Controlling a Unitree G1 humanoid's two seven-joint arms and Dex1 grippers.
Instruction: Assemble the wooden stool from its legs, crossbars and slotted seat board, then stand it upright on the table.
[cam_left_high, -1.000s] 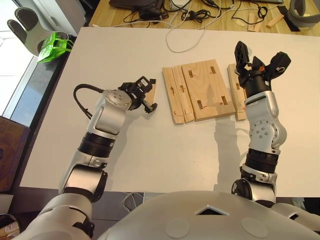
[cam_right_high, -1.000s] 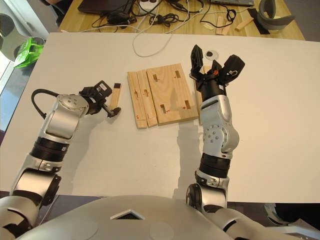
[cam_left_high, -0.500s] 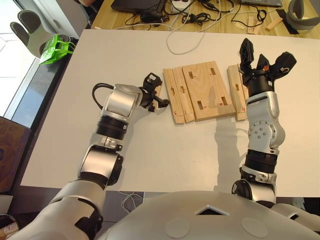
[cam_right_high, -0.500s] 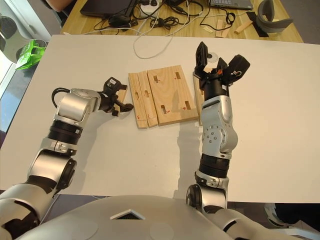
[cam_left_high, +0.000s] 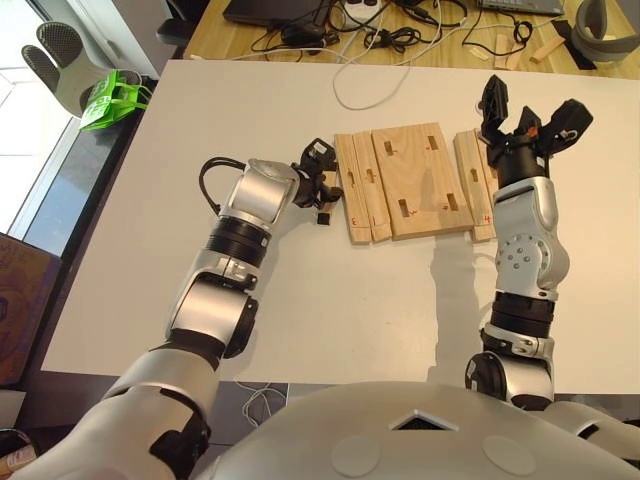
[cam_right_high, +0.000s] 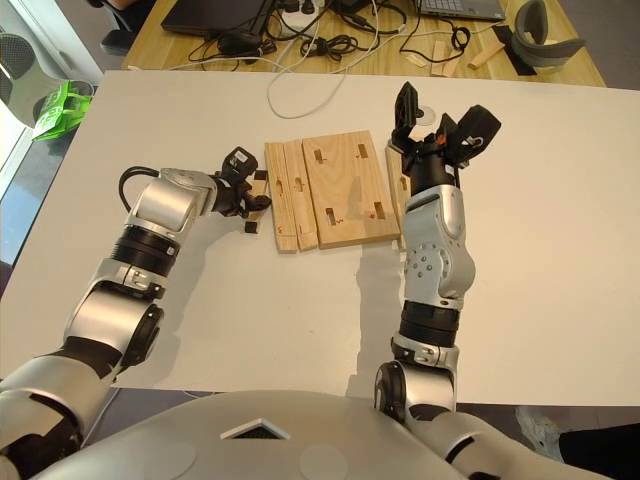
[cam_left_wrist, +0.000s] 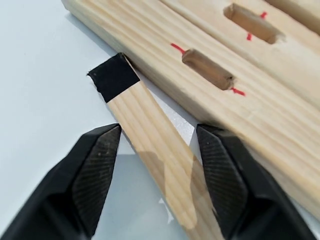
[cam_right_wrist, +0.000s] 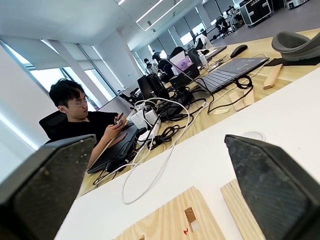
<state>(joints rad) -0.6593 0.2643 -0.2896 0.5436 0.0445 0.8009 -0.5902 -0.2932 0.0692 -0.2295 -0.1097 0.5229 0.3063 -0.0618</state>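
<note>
Parts lie flat in a row nr the far edge of the table, mid-width: two legs side by side, seat board against them, third leg on the board's right. All long axes run far-to-near. Left gripper sits low, just left of the leg pair. Right gripper is held up above the third leg's far end.

Left wrist view: crossbar lies on the table betw. the fingers, long axis running out from the jaws, its black-taped end foremost, right by the nearest leg. Jaws parted, straddling, not clamped. Leg slots empty. Left arm is clearly nearer; closing looks next.

Right wrist view: jaws wide apart, nothing held, board corner below.
</note>
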